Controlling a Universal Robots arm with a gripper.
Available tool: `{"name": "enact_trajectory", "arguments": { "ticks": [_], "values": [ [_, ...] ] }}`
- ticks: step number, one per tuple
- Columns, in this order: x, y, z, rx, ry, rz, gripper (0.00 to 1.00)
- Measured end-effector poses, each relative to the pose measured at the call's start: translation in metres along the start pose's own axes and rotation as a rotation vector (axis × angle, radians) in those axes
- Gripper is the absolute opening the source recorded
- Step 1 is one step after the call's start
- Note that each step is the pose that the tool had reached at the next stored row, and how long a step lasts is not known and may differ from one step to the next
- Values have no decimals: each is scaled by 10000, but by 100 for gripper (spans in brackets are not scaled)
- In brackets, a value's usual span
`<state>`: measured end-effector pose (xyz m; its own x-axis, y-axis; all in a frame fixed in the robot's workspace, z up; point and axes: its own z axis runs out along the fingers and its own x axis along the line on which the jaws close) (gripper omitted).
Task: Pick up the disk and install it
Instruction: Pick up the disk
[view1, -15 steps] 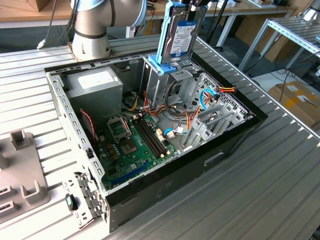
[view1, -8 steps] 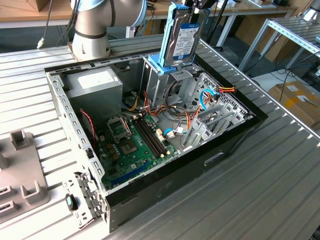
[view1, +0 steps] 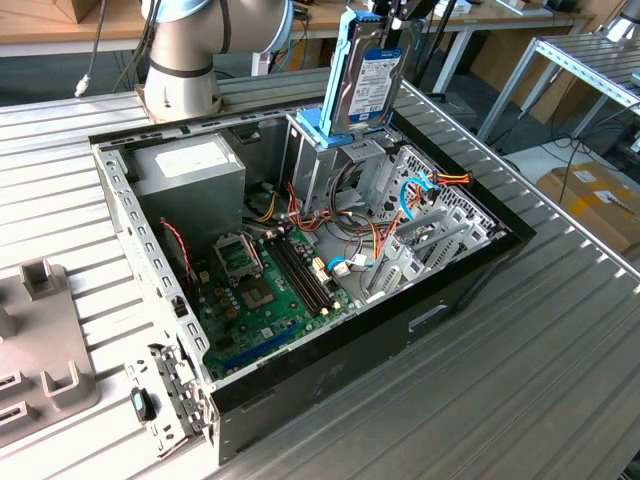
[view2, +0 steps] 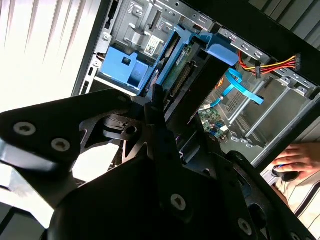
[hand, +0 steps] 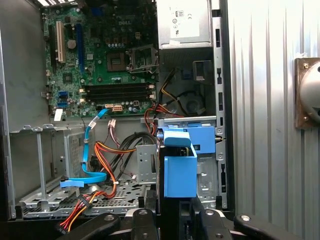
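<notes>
The disk had plainly been picked up but not yet installed. In the exterior view it hung upright, blue rails on either side, over the open computer case, its lower end right at the top of the tall metal cage, and I could not tell whether it had begun to enter. The arm rose from its base beyond the case and reached over it, with the gripper pointing straight down above the cage, its jaws closed on the disk's upper end.
</notes>
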<state>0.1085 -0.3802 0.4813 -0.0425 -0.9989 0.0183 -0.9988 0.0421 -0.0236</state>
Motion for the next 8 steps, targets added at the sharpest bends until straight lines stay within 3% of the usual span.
{"name": "enact_trajectory", "arguments": {
  "ticks": [8],
  "values": [
    [9, 0, 0, 0, 1, 0, 35]
  ]
}}
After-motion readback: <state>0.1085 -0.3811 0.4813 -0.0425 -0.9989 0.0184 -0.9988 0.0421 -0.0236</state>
